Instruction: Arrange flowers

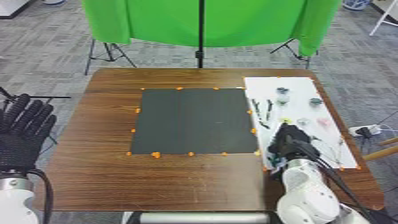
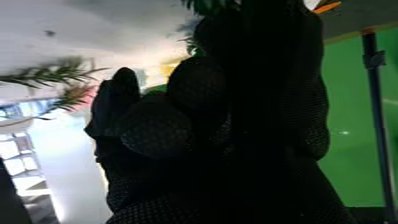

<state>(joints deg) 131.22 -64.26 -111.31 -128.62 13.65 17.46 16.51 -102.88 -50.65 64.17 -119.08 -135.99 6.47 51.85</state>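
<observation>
Head view had two dark green sprigs on the white sheet, on the right side of the brown table. Both were long and thin, side by side and apart, with their long axes running roughly from the far edge towards the robot. The left one slanted, its near end farther right; the other lay closer to straight. Which end was the tip could not be told.

Flower heads lay farther out and to the right on the same sheet: a bluish one, a yellow one and a pink one.

The right arm came up from the bottom edge, and the right hand was over the near left part of the sheet, just nearer the robot than the yellow flower, pointing away from the robot. From the right wrist, green leaves showed close to the far end of the glove, and leafy stems lay well to one side. Whether that hand pinched anything could not be told.

The left hand was beside the table's left edge, pointing away from the robot, its fingers straight and slightly spread, holding nothing. A dark mat lay left of the sheet.
</observation>
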